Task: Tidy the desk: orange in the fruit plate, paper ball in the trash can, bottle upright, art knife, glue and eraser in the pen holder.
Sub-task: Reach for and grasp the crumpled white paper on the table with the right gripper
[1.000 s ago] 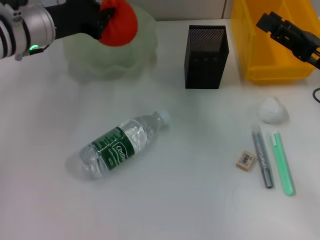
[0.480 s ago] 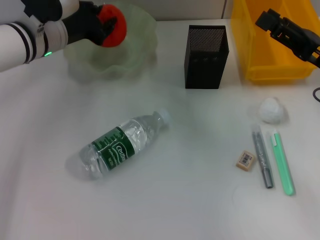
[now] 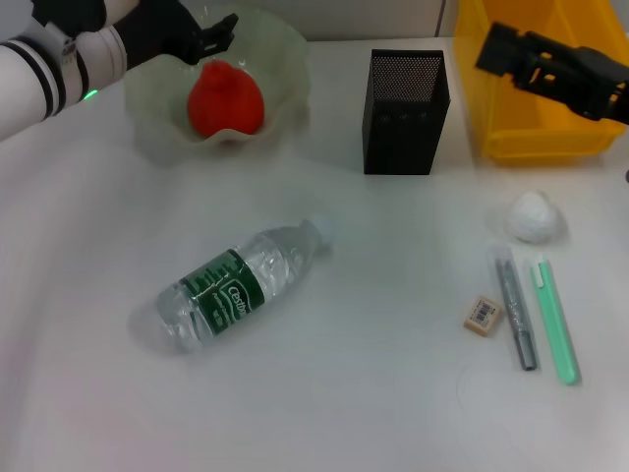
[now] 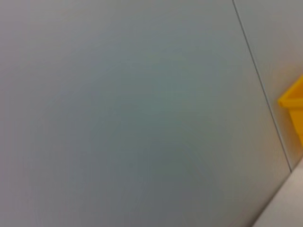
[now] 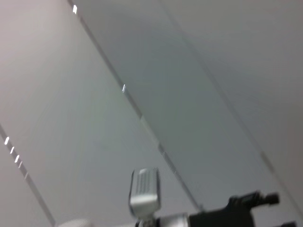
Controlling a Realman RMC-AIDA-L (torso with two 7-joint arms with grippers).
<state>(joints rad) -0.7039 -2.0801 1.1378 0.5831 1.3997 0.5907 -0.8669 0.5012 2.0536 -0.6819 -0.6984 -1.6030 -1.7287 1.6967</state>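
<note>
The orange (image 3: 224,98) lies inside the pale-green fruit plate (image 3: 285,59) at the back left. My left gripper (image 3: 211,31) is open and empty just behind and above the orange. The bottle (image 3: 236,285) lies on its side in the middle of the desk, cap toward the back right. The black mesh pen holder (image 3: 406,110) stands at the back centre. The paper ball (image 3: 534,216), the eraser (image 3: 482,316), a grey pen-shaped tool (image 3: 516,313) and a green one (image 3: 555,320) lie at the right. My right gripper (image 3: 496,49) hovers over the yellow trash can (image 3: 531,108).
The grey and green tools are the art knife and the glue; I cannot tell which is which. The left wrist view shows only wall, a corner of the trash can (image 4: 296,101) and a bit of the desk. The right wrist view shows none of the desk.
My left gripper has let go of the orange, which now rests in the fruit plate, and is still just behind and above it. My right gripper has shifted a little to the left.
</note>
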